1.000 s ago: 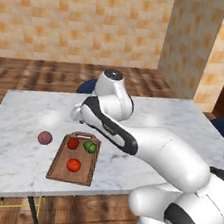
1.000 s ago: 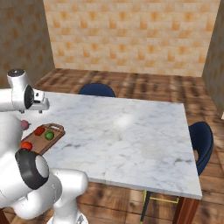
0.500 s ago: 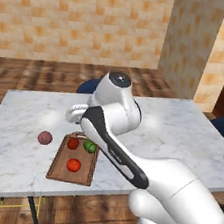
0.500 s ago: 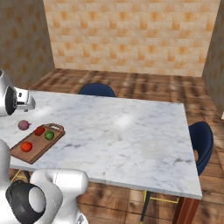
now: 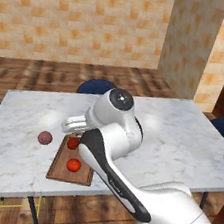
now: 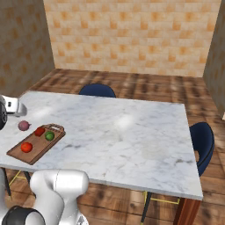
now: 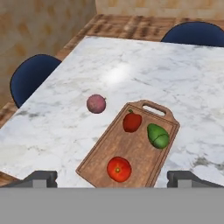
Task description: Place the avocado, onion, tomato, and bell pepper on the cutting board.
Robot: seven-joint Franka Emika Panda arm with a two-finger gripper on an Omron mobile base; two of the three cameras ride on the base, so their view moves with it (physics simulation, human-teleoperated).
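The marble bench (image 7: 183, 74) carries everything, and I take the cutting board (image 7: 140, 148) as my landmark. It lies on the bench with its handle cutout at the far end from me in the hand view. Three of the four items already sit inside its rim: the avocado (image 7: 158, 135) near the handle end on the right half, the bell pepper (image 7: 131, 122) beside it on the left half, and the tomato (image 7: 119, 169) at the end nearest me. Only the onion (image 7: 96, 104) is still off the board, resting on the bare bench just beyond the board's left long edge, level with the handle end and apart from the rim.

My end effector (image 7: 112, 177) hangs above the near end of the board, fingers spread wide and holding nothing. The next reach, as I judge it, turns on one fact: the onion lies ahead and to the left of me, across the board's left edge. Being round, it gives me no axis to line up with.
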